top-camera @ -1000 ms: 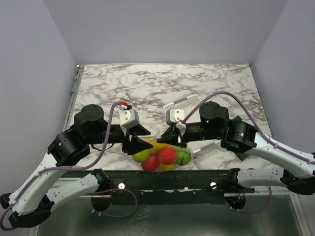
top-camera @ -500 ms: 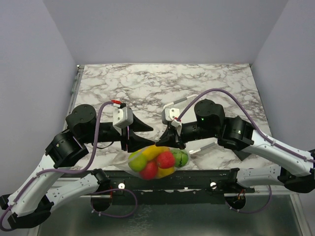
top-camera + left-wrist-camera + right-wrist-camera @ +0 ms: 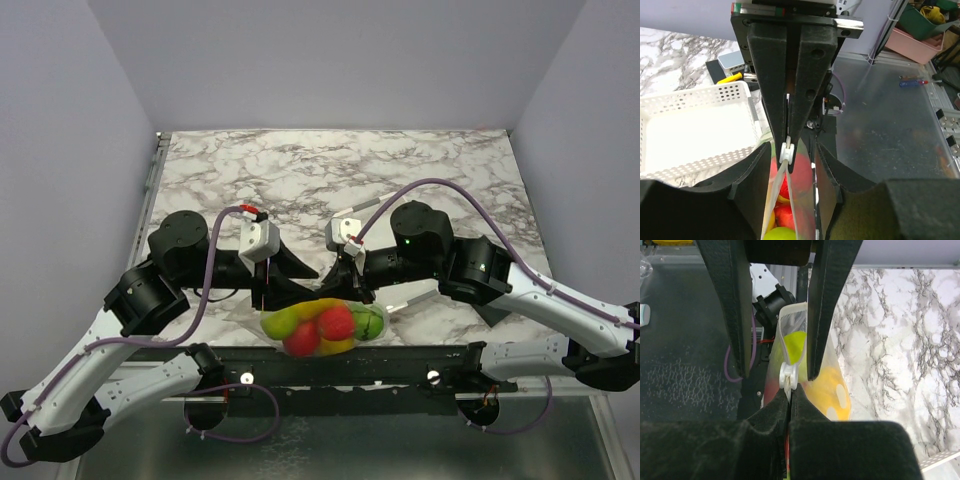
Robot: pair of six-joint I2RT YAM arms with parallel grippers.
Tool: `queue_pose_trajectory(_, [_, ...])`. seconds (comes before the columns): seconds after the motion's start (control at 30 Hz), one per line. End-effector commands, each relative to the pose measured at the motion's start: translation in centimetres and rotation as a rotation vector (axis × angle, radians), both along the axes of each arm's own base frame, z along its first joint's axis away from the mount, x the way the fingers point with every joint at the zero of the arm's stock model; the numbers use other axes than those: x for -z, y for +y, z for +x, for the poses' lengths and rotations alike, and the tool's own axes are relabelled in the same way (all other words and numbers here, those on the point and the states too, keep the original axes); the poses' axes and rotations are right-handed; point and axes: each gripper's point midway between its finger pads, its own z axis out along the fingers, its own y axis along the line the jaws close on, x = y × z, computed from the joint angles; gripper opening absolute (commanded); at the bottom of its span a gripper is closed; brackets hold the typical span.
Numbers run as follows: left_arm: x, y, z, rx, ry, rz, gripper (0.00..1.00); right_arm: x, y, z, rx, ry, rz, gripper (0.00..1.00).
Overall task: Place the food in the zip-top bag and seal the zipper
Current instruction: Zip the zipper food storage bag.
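Note:
The zip-top bag hangs between my two grippers over the table's near edge. It holds the food: red, light green, yellow and dark green toy fruits. My right gripper is shut on the zipper strip, right behind the white slider; its tips are pressed together. My left gripper is open, its fingers straddling the bag's top without pinching it. In the left wrist view my left gripper has the bag and the slider in its gap.
A white slotted basket stands on the marble table behind the bag, mostly hidden under the right arm in the top view. The table's near edge and a metal rail lie just below the hanging bag.
The bag has stayed roughly in place. My left gripper swung left, then back right toward the right gripper. My right gripper barely moved, still pinching the zipper.

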Motion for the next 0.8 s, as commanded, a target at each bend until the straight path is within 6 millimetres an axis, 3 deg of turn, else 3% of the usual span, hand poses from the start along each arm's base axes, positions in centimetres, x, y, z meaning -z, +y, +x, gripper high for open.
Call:
queue_pose_trajectory(0.0, [0.4, -0.3, -0.2, 0.025, 0.010, 0.003, 0.42, -2.7, 0.1, -0.7, -0.025, -0.007, 0.073, 0.01])
queue_pose_trajectory(0.13, [0.6, -0.3, -0.2, 0.031, 0.015, 0.006, 0.38, -2.8, 0.0, -0.7, -0.024, -0.004, 0.077, 0.01])
queue_pose_trajectory(0.3, [0.5, -0.2, -0.3, 0.031, 0.012, 0.003, 0.27, -2.8, 0.1, -0.7, -0.022, -0.004, 0.077, 0.01])
queue_pose_trajectory(0.37, [0.5, -0.2, -0.5, 0.035, 0.012, 0.001, 0.17, -2.7, 0.1, -0.6, -0.019, -0.004, 0.075, 0.01])
queue_pose_trajectory(0.43, [0.5, -0.2, -0.5, 0.037, 0.016, 0.002, 0.00, -2.7, 0.0, -0.5, -0.012, -0.008, 0.075, 0.01])
queue_pose_trajectory(0.77, [1.0, -0.3, -0.4, 0.038, 0.031, 0.013, 0.00, -4.7, -1.0, -0.4, 0.014, -0.061, 0.150, 0.01])
